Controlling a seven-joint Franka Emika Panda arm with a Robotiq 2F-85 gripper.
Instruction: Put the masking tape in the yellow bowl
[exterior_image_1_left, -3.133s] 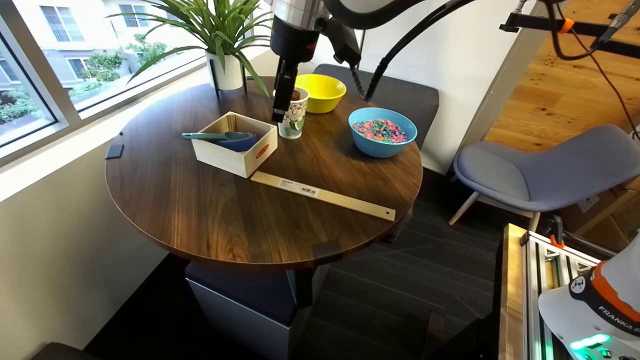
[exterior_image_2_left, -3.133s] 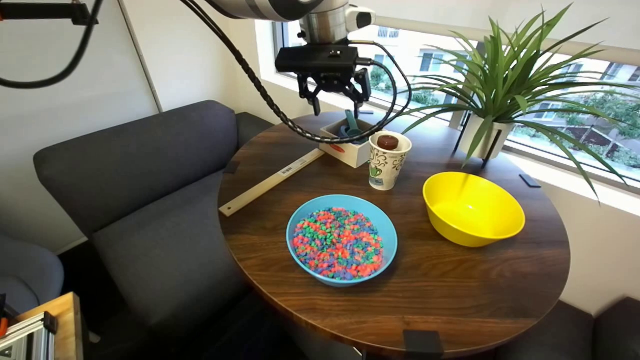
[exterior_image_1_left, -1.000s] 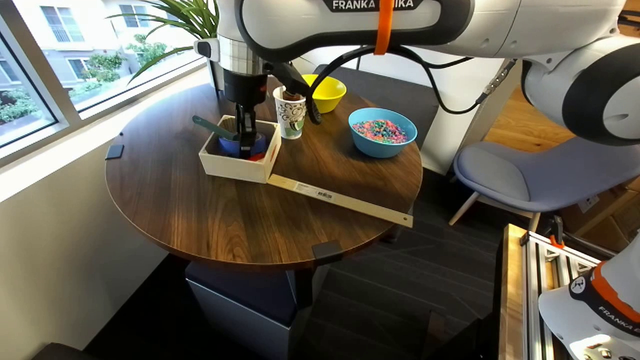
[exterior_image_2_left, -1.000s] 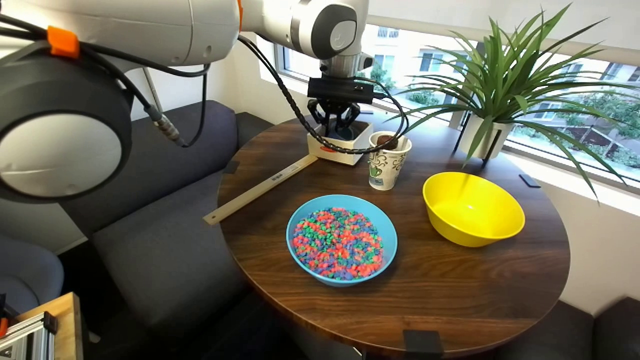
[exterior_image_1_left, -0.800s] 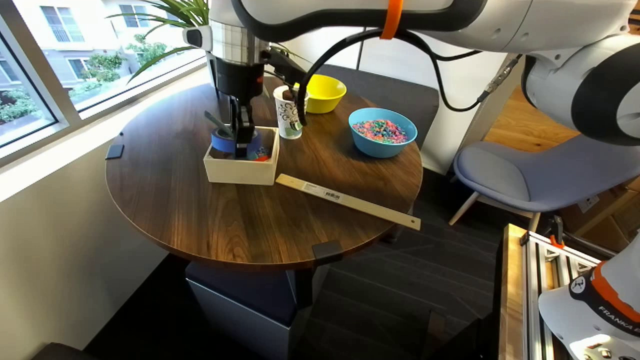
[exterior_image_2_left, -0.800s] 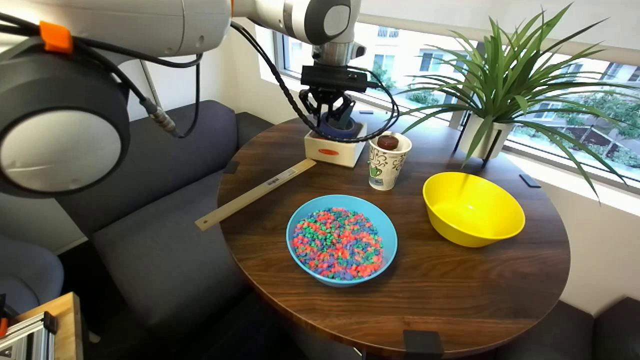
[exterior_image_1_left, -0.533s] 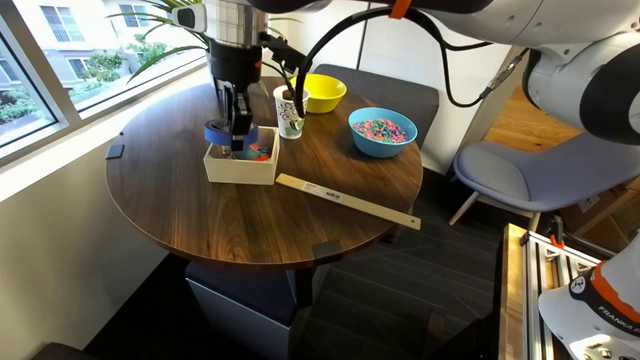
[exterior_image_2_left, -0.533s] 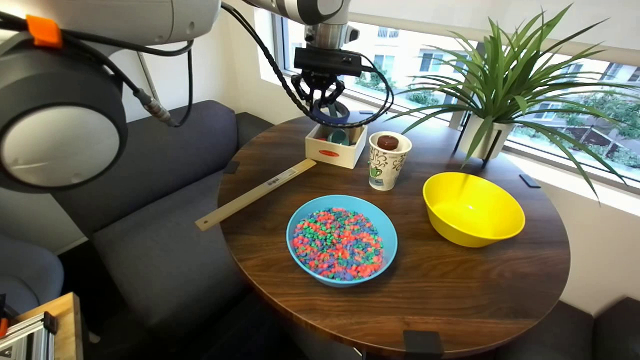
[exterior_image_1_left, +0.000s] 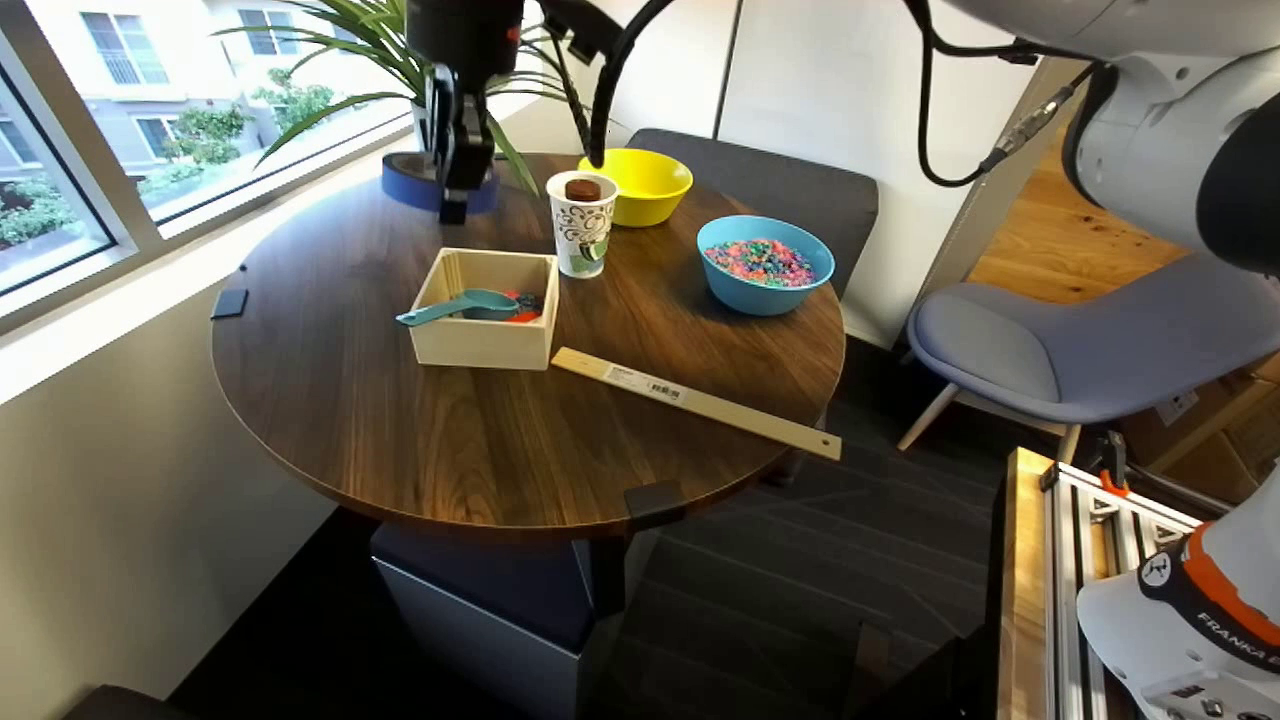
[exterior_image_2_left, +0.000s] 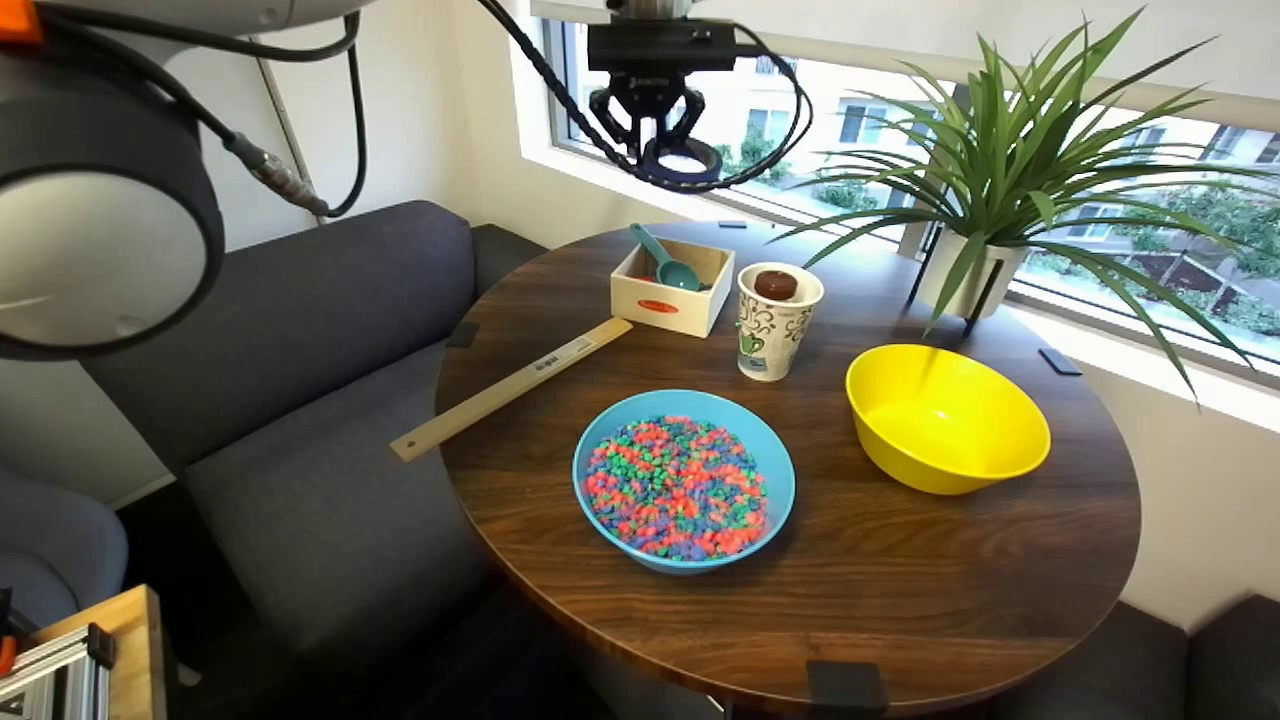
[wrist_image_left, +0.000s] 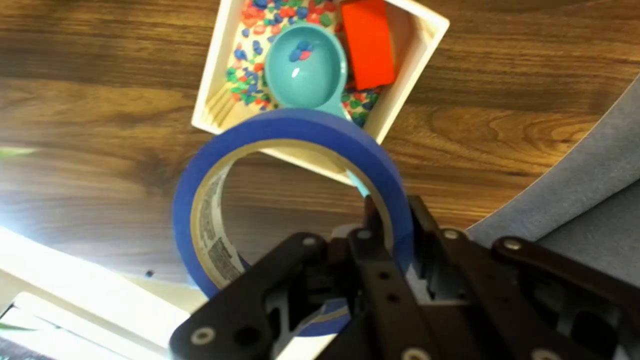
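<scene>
The hand (wrist_image_left: 395, 215) is gripping the tape (wrist_image_left: 300, 125) by one side only, holding it above the box (exterior_image_1_left: 480, 345), while the yellow bowl (exterior_image_2_left: 945, 415) is standing well apart from the box. That one-sided grip is risking a tilt or slip, and travelling low would be risking a knock to the cup (exterior_image_2_left: 770, 340) just beside the box. The base (exterior_image_1_left: 1200, 620) is reading "FRANKA"; labels (exterior_image_2_left: 658, 306) on box and ruler (exterior_image_1_left: 705, 406) are showing too small to read.
</scene>
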